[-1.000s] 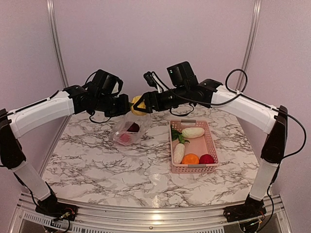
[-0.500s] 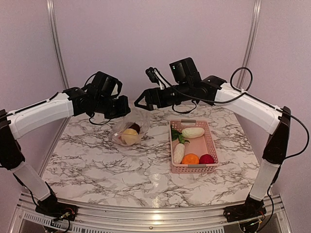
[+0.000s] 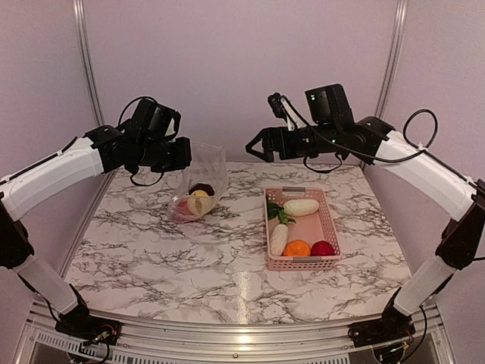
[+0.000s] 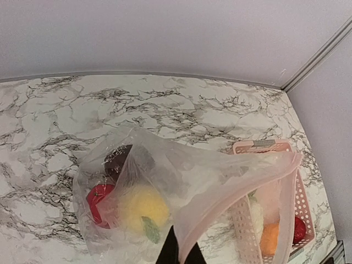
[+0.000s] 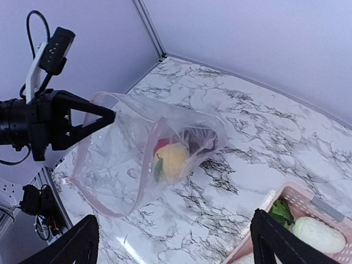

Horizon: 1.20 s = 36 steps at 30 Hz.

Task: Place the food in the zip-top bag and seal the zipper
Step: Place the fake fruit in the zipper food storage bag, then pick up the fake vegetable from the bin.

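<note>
Overhead, the left end effector [image 3: 186, 155] pinched the zip-top bag [image 3: 204, 178] by its rim, the bag sagging to the tabletop [image 3: 151, 250]; the right end effector [image 3: 255, 146] was spread, empty, apart from it. Left wrist: a yellow piece [image 4: 144, 204], red ball [image 4: 97, 197] and dark one [image 4: 116, 160] lay inside the bag. Right wrist: the bag's mouth gaped, zipper [image 5: 96, 199] unsealed.

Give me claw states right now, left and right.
Left claw: shut on the zip-top bag, pinching its mouth edge.
Right claw: open, holding nothing.
</note>
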Motion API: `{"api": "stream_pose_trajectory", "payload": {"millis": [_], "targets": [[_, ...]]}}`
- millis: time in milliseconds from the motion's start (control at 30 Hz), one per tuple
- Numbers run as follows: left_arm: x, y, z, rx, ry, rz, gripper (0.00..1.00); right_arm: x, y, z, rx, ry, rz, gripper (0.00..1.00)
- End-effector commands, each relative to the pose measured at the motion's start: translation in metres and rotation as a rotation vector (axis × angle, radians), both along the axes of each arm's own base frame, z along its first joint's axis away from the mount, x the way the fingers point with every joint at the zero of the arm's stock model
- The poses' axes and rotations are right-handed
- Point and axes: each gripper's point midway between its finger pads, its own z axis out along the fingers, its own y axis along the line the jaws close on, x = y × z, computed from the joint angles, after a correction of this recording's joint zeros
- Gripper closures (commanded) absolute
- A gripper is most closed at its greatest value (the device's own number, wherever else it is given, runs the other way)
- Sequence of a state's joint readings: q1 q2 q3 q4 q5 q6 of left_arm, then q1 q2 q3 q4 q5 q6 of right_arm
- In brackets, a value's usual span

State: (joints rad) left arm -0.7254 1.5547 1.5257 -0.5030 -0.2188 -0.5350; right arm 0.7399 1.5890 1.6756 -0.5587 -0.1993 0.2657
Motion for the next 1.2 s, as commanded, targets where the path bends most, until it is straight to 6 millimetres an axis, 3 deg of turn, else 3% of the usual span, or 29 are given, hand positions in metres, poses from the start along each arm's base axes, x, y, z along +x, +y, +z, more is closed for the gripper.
{"api": "stream_pose_trajectory", "payload": {"millis": [0, 200, 467, 733, 1167], "targets": [[-0.004, 0.008, -0.005, 0.075, 0.004, -0.025, 1.00, 0.019, -0.051, -0.040, -0.068, 0.093, -0.151, 0.08], [-0.003, -0.004, -0.012, 0.024, 0.037, -0.042, 1.00, 0.024, -0.094, -0.096, -0.191, 0.246, -0.276, 0.10], [-0.002, -0.011, -0.019, 0.028, 0.059, -0.071, 1.00, 0.023, -0.113, -0.139, -0.257, 0.344, -0.318, 0.14], [-0.002, -0.014, -0.023, 0.039, 0.069, -0.085, 1.00, 0.021, -0.108, -0.163, -0.287, 0.400, -0.290, 0.16], [0.001, -0.015, -0.030, 0.066, 0.080, -0.090, 1.00, -0.001, -0.095, -0.213, -0.310, 0.592, -0.200, 0.22]]}}
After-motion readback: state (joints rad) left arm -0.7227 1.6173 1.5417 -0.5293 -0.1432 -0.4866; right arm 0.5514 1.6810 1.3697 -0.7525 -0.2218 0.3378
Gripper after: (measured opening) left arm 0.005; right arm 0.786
